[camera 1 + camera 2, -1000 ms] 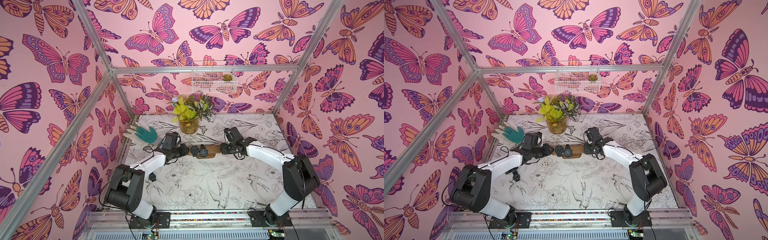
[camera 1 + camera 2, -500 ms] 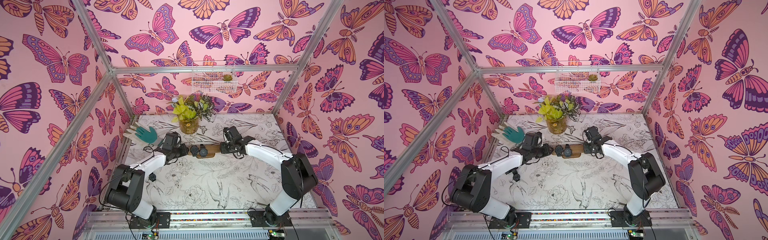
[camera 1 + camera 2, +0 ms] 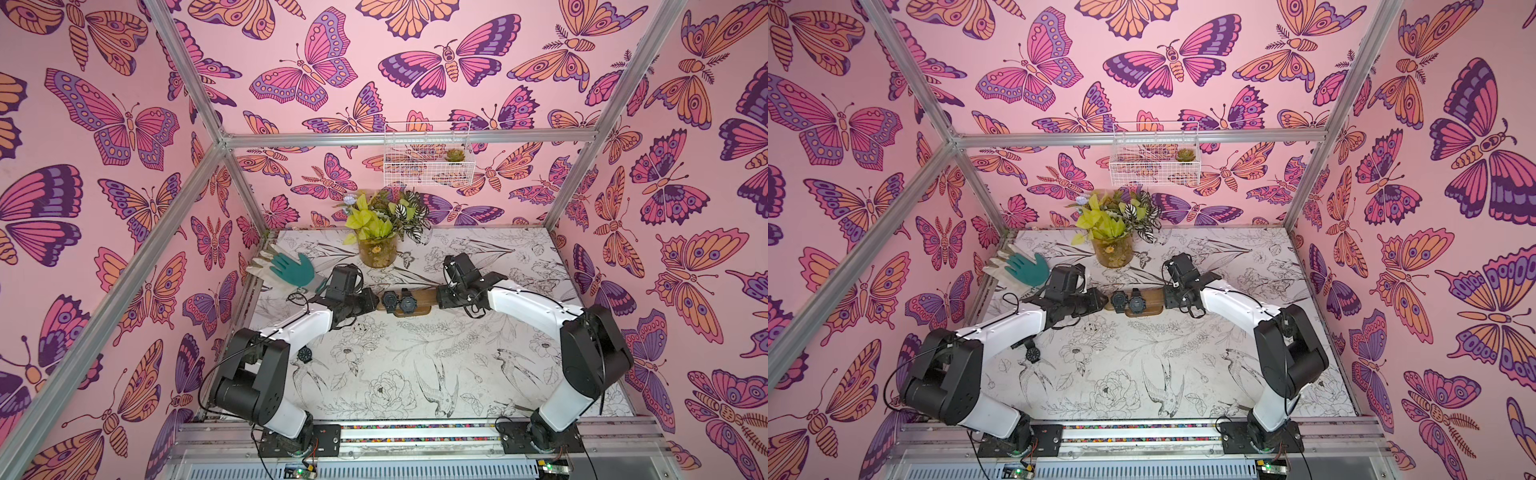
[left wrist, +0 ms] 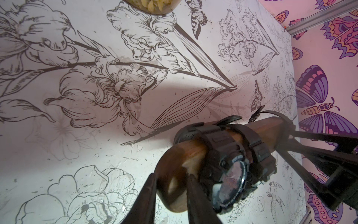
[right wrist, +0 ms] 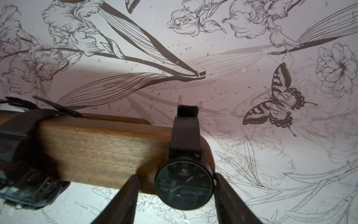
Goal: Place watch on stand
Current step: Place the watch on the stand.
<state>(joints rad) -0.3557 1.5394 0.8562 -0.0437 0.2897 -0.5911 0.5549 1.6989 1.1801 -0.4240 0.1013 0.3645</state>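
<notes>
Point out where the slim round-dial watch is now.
In the right wrist view the slim watch hangs on the stand's end, between the right gripper's open fingers, apart from a chunky watch further along.

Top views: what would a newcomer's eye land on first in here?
The pink butterfly walls on every side, most likely. Next, in the middle, the wooden stand carrying two dark watches, with the left gripper and right gripper at its ends. A teal glove lies far left on the table.
</notes>
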